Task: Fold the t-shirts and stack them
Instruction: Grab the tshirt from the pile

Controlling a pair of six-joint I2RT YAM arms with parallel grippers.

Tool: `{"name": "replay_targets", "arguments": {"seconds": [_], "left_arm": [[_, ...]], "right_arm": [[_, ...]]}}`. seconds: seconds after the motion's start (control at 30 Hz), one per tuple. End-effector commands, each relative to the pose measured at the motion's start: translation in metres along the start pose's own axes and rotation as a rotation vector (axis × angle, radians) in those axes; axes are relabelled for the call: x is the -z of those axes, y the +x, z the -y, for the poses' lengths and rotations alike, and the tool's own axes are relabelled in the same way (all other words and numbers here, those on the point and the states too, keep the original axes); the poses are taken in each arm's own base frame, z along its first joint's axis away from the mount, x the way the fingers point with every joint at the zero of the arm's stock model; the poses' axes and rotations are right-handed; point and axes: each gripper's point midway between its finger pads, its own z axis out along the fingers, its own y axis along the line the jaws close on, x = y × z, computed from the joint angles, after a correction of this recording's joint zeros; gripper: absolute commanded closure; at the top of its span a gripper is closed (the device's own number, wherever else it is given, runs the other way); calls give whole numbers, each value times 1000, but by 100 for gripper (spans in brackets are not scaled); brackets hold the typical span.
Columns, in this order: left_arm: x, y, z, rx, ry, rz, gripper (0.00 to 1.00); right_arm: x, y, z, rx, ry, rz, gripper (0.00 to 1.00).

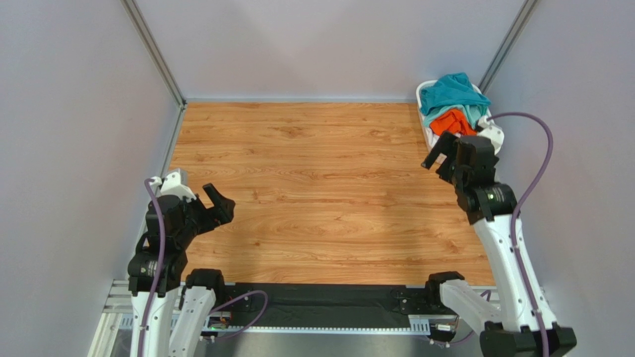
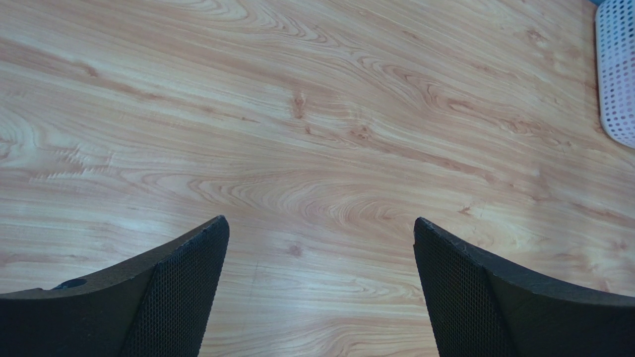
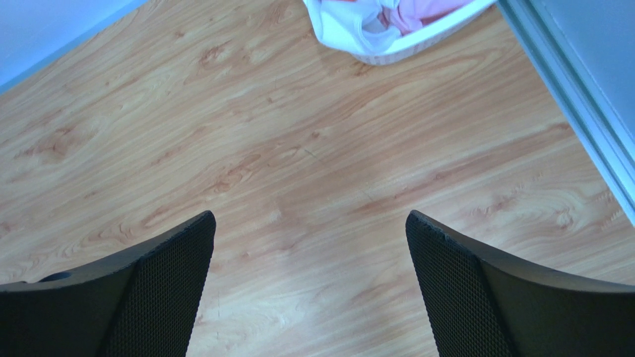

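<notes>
Top view, t-shirts: I've got a teal t-shirt point(image 1: 453, 91) heaped on top, crumpled, a light aqua one under it, and an orange t-shirt point(image 1: 452, 121) bunched at its near edge.
Top view, where: all sit in the white basket point(image 1: 495, 137) at the far right corner of the wooden table point(image 1: 313, 171).
Top view, count: at least three shirts I can tell apart by colour, one basket, two arms.
Top view, left gripper point(image 1: 220, 204): over the near left of the table, fingers spread wide, holding nothing.
Top view, right gripper point(image 1: 446, 152): just on the near side of the basket, fingers parted, holding nothing.
Left wrist, left gripper point(image 2: 319, 222): two fingers wide apart, bare wood between them.
Left wrist, basket point(image 2: 617, 71): one lattice corner at the right edge; I can't see any shirt from here.
Right wrist, right gripper point(image 3: 309, 216): two fingers wide apart over bare wood.
Right wrist, basket point(image 3: 428, 33): at the top, a whitish cloth point(image 3: 346, 22) spilling over the rim, a pink cloth point(image 3: 425, 9) inside.
Right wrist, count: two cloths, one basket.
</notes>
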Motion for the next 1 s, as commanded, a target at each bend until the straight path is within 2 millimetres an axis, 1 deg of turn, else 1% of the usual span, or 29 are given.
{"name": "replay_targets", "arguments": {"seconds": [0.0, 0.03, 0.07, 0.1, 0.13, 0.17, 0.2, 0.23, 0.27, 0.3, 0.33, 0.4, 0.43, 0.47, 0.5, 0.53, 0.57, 0.63, 0.67, 0.77, 0.8, 0.87, 0.9, 0.97], "left_arm": [[6, -8, 8, -45, 41, 18, 0], [6, -8, 8, -44, 39, 18, 0], [5, -7, 7, -42, 36, 18, 0], [4, -6, 7, -39, 32, 13, 0], [4, -5, 7, -38, 34, 7, 0], [2, -4, 6, -38, 33, 1, 0], [2, -4, 7, -36, 34, -1, 0], [1, -3, 7, -38, 35, -6, 0], [1, -3, 7, -39, 34, -8, 0], [0, -2, 7, -39, 34, -13, 0], [0, -2, 7, -39, 36, -15, 0], [-1, 0, 6, -35, 33, -19, 0], [-1, -1, 5, -32, 24, -17, 0], [-2, 0, 4, -27, 21, -19, 0], [-1, 0, 5, -29, 24, -19, 0], [-2, 1, 7, -31, 39, -22, 0], [-2, 1, 8, -32, 47, -21, 0], [-2, 3, 10, -34, 61, -27, 0], [-2, 4, 10, -31, 60, -28, 0], [-3, 6, 9, -28, 61, -26, 0], [-2, 6, 9, -27, 63, -23, 0], [-2, 5, 9, -24, 61, -16, 0], [-2, 6, 8, -21, 60, -15, 0], [-3, 7, 6, -19, 52, -17, 0]], "right_arm": [[-21, -52, -9, 6, 71, 77, 0], [-30, -60, -11, 9, 86, 75, 0], [-38, -70, -8, 3, 108, 80, 0], [-56, -85, -14, 5, 121, 74, 0], [-65, -91, -17, 2, 114, 64, 0], [-74, -104, -12, -16, 120, 67, 0], [-80, -121, -18, -33, 95, 79, 0], [-107, -118, -15, -44, 91, 28, 0], [-120, -121, -13, -51, 95, 14, 0], [-128, -140, -15, -68, 92, 48, 0], [-160, -133, -2, -77, 126, 8, 0], [-185, -142, 5, -111, 139, 4, 0], [-193, -161, 5, -153, 113, 28, 0], [-218, -154, 10, -166, 129, 0, 0], [-231, -156, 14, -180, 136, 2, 0], [-234, -177, 12, -198, 124, 48, 0], [-258, -165, 19, -201, 141, 15, 0], [-272, -173, 20, -219, 138, 32, 0], [-288, -172, 21, -228, 142, 33, 0], [-310, -182, 22, -226, 129, 88, 0], [-324, -178, 25, -231, 133, 98, 0], [-334, -180, 28, -235, 136, 116, 0], [-343, -179, 29, -238, 133, 126, 0], [-352, -179, 29, -234, 123, 137, 0]]}}
